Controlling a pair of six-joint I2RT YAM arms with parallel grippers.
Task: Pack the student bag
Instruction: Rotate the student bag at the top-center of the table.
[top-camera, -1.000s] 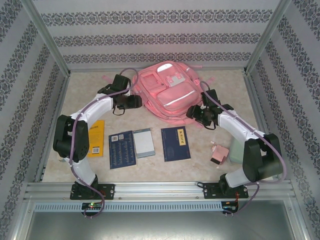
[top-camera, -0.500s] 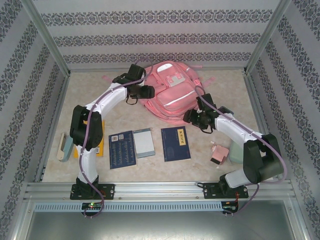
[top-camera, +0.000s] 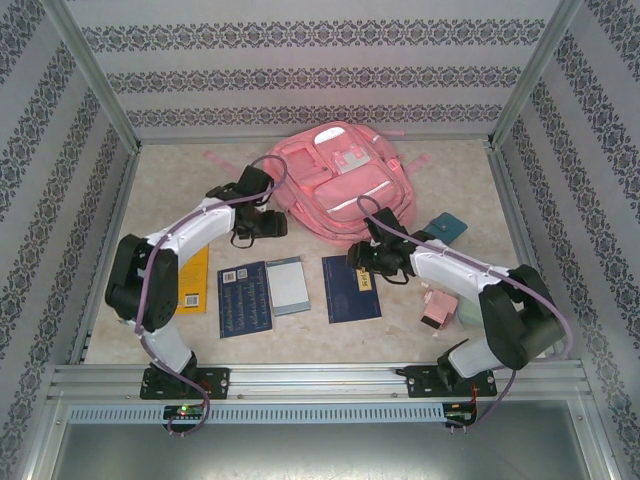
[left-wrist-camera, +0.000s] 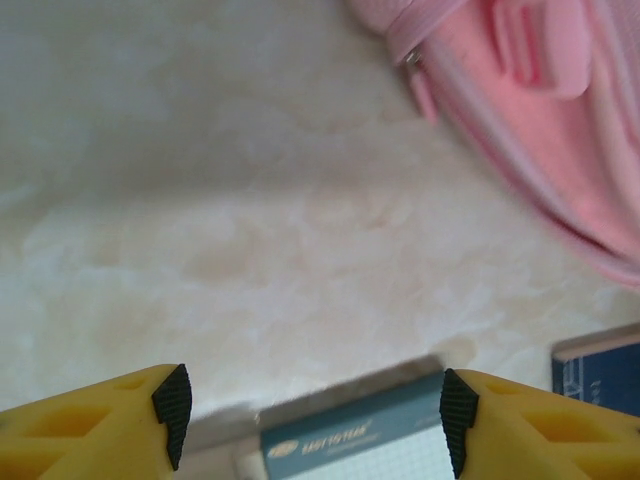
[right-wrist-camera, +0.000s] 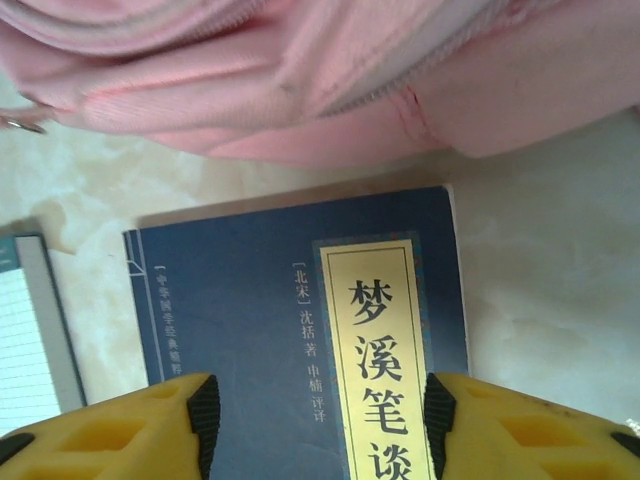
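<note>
Top view: large pink fabric backpack (top-camera: 335, 180) lies flat at far centre of beige marbled counter (top-camera: 170, 190), padded zip pockets facing up. Left end effector (top-camera: 268, 225) just beside bag's left edge. Right end effector (top-camera: 358, 258) at bag's near edge, over dark blue rectangular paperback (top-camera: 351, 290).

Left wrist view: yellow fingers (left-wrist-camera: 100, 425) with black pads spread, nothing between; teal-headed lined notepad (left-wrist-camera: 350, 445) below.

Right wrist view: fingers spread above paperback's glossy cover with yellow title panel; soft pink bag seam just beyond book's far edge.
</note>
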